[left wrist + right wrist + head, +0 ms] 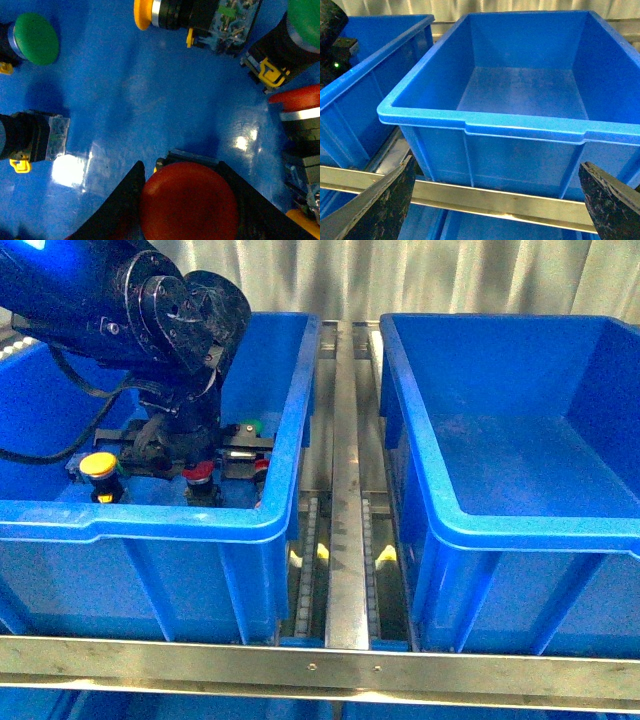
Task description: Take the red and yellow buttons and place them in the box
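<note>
Left-hand blue plastic bin point(150, 521): the black 2-finger left gripper point(180, 167) is clamped on the domed cap of a red push-button point(188, 206) on the bin floor. A yellow-capped push-button point(98, 464) stands nearby. The right gripper point(496, 165) hangs spread wide before the right-hand blue plastic box point(485, 125).
</note>
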{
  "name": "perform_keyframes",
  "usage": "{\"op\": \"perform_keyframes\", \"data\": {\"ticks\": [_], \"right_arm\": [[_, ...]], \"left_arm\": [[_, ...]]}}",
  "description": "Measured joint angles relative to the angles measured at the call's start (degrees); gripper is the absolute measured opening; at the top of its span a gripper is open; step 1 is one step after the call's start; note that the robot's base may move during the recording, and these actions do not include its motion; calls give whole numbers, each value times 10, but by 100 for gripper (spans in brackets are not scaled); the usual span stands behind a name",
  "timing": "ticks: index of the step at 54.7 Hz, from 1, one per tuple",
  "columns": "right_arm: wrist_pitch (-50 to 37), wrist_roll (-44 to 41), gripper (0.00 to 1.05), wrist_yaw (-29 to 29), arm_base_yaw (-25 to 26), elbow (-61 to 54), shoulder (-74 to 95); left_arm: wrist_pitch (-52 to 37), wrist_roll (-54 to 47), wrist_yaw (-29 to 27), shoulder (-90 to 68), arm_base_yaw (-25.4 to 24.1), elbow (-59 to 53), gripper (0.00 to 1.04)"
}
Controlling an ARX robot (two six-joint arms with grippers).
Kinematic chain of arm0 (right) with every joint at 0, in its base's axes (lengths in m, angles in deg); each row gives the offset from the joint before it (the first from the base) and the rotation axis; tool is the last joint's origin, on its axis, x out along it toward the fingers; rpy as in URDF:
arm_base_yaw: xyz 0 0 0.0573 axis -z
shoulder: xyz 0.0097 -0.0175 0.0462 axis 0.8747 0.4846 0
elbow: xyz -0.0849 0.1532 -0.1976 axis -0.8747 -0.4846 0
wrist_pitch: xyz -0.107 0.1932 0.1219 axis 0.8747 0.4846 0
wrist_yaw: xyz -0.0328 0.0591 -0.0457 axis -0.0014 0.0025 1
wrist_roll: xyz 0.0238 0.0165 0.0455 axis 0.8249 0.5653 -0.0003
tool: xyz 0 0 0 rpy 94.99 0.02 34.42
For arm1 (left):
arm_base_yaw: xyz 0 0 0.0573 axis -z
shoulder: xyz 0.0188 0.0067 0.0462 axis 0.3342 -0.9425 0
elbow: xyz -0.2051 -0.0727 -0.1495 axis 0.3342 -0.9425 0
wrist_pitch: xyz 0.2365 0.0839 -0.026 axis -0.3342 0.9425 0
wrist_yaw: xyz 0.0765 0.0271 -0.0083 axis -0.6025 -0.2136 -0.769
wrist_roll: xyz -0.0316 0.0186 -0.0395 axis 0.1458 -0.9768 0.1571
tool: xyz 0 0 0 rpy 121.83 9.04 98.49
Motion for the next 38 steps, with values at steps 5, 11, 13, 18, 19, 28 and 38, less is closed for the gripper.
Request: {"op": "perform_keyframes", "data": {"ticks": [5,11,13,18,19,28,38], "right_arm": [[0,0,98,0,0,0,0],[0,0,98,0,0,0,0],[0,0,98,0,0,0,0],[0,0,98,0,0,0,0],[0,0,98,0,0,0,0],[0,0,98,0,0,0,0],[0,0,98,0,0,0,0]], "left_arm": [[0,-1,-1,-3,0,8,34],[0,-4,-5,-3,0,10,34],[-1,-6,-6,-3,0,10,34],[-4,-10,-8,-2,0,9,34],[-7,-12,-7,-1,-1,6,34],[-32,-22,12,36,-9,-42,34],[-86,-32,87,151,-36,-139,34]]}}
